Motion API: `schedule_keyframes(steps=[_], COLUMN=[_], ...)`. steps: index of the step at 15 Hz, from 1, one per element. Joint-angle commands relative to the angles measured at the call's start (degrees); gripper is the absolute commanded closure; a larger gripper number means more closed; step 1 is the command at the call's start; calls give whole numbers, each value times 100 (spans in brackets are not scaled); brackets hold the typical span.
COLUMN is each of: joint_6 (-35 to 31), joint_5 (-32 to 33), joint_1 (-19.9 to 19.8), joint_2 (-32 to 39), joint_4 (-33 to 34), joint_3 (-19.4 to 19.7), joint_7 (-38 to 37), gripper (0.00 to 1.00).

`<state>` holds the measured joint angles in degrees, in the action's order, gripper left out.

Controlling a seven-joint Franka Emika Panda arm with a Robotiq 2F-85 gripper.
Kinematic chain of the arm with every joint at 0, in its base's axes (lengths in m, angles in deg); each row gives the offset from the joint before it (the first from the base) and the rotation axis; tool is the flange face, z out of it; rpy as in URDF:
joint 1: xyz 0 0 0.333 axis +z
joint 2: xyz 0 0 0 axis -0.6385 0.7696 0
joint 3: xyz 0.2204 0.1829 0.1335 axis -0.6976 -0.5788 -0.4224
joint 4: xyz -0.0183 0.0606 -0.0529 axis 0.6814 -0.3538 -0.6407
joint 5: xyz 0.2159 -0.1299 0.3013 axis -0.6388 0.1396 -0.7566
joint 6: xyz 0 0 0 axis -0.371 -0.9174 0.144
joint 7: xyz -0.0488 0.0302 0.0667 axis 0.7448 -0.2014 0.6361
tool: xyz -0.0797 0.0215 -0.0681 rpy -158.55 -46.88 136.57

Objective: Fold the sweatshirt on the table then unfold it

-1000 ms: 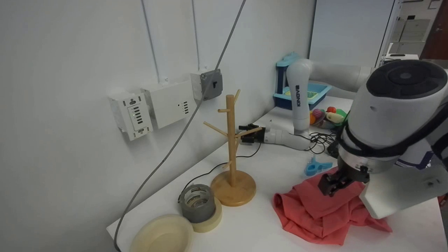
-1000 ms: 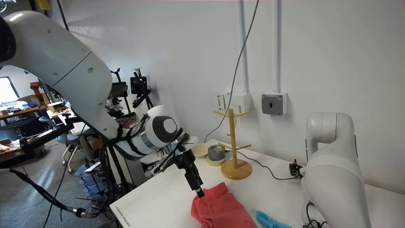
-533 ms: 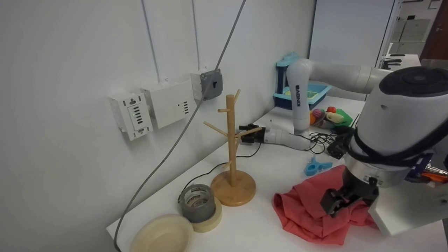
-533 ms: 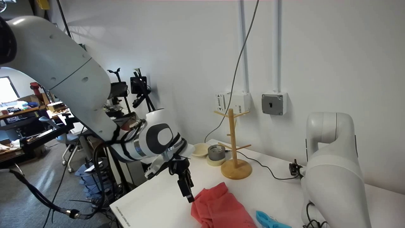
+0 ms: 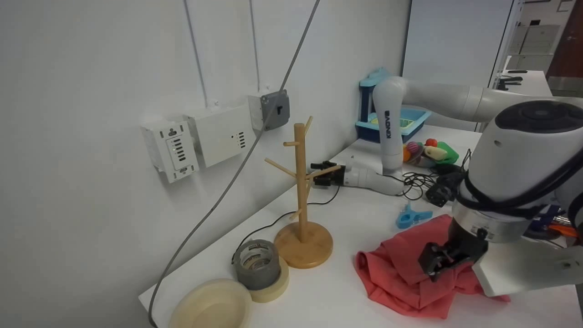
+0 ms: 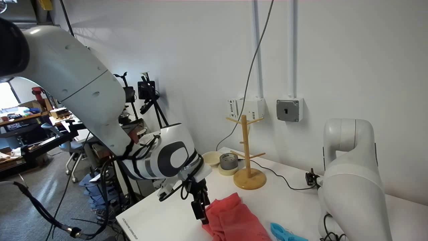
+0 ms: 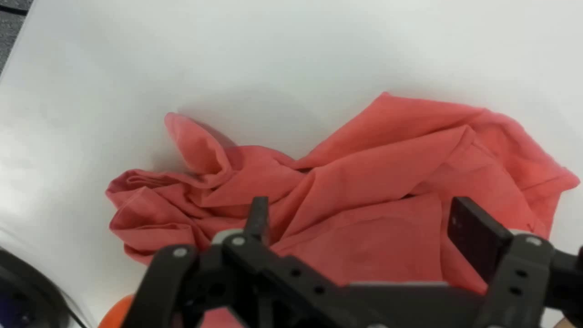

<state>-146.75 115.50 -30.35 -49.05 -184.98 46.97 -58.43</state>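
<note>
In the wrist view, an orange rounded object [image 7: 115, 313] is cut off below; a rumpled coral-red fabric sweatshirt [image 7: 364, 182], partly hidden, lies on the white worktop [image 7: 273, 54] under the black two-fingered tool [image 7: 362, 225], spread wide, empty; contact unclear.

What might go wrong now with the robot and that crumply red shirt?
The open gripper might pinch several layers at once, since the sweatshirt lies bunched in overlapping folds. And if the sweatshirt gets dragged sideways, it might bump the blue clip lying close to it.
</note>
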Motion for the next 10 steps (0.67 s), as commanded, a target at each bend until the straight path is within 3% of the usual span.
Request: schedule_keyframes(steps=[1, 8, 9, 10], joint_6=[-479, -1079, -1140, -1180], joint_5=[-316, -720, -735, -746], joint_1=[89, 380, 464, 558], joint_2=[218, 683, 733, 764], joint_4=[-16, 148, 179, 204], joint_3=[304, 834, 935, 1035], joint_7=[-277, -420, -428, -433], gripper=[0, 0, 1, 10])
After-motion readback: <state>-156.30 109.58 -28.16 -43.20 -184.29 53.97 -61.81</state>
